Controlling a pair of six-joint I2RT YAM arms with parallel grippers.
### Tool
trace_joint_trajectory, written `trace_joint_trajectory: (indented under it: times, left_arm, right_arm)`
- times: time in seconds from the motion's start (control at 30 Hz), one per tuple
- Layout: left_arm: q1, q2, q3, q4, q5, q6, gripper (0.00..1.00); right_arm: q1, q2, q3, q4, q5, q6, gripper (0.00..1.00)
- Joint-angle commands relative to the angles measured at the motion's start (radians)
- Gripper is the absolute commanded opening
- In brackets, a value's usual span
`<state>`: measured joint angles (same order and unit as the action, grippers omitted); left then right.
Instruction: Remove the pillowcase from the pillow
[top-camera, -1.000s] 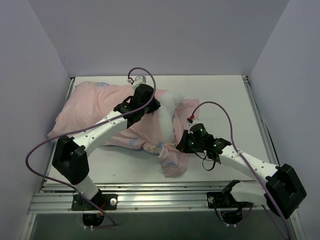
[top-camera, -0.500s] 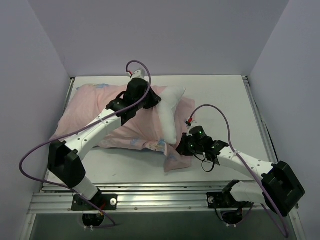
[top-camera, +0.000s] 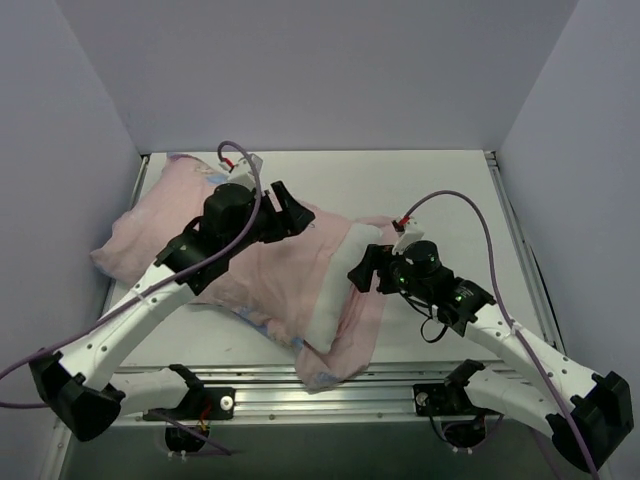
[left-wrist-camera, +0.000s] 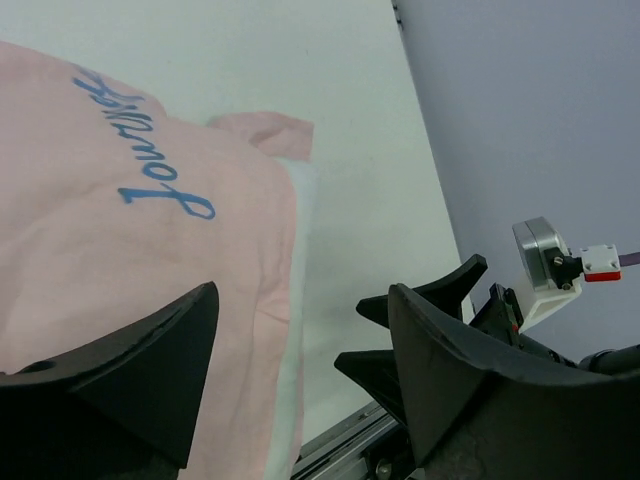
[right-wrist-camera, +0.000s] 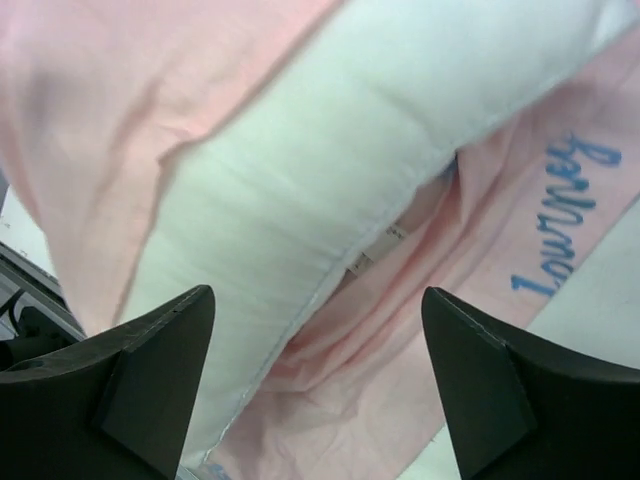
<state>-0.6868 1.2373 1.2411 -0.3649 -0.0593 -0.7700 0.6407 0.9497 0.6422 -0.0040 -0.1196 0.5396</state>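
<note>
**Desk:** Where is the cover right now?

**Operator:** From overhead I see the thin, pale pink fabric pillowcase (top-camera: 150, 225) lying slantwise on the white table (top-camera: 450, 190). It runs from the far left corner down to the near edge at the middle. The plump, plain white pillow (top-camera: 335, 285) pokes one end out of the case's open mouth on the right, and the rest of it is inside. A loose pink flap lies under that white end and reaches the table's near edge.

**Desk:** And the pincers?

**Operator:** Both are released. My left pincer (top-camera: 295, 205) is over the pink fabric near the middle of the case. On its own camera the left pincer (left-wrist-camera: 300, 295) has its fingers spread with nothing between them. My right pincer (top-camera: 358, 272) is just beside the bare white end. On the right wrist camera the right pincer (right-wrist-camera: 317, 300) is also spread wide and holding nothing.

**Desk:** Any writing you can read?

**Operator:** Yes. On the right wrist camera, blue script lettering (right-wrist-camera: 565, 215) on the pink cloth reads "Journey". The left wrist camera shows blue script too (left-wrist-camera: 150, 150), turned at an angle to me. I make out "Jour" there and am less sure of the rest.

**Desk:** Any labels?

**Operator:** A small white tag (right-wrist-camera: 378, 250) sits at the pillow's seam where it meets the pink cloth. Any print on it is too small for me to read.
</note>
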Motion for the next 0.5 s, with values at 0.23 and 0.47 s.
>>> trace_joint_trajectory:
  times: [0.23, 0.47]
  left_arm:
    - [0.029, -0.330, -0.202, -0.252, -0.252, -0.135, 0.84]
    - [0.105, -0.473, -0.387, -0.297, -0.278, -0.172, 0.81]
  right_arm:
    - [0.004, 0.035, 0.111, 0.051, -0.124, -0.101, 0.94]
    - [0.014, 0.055, 0.085, 0.055, -0.157, -0.107, 1.00]
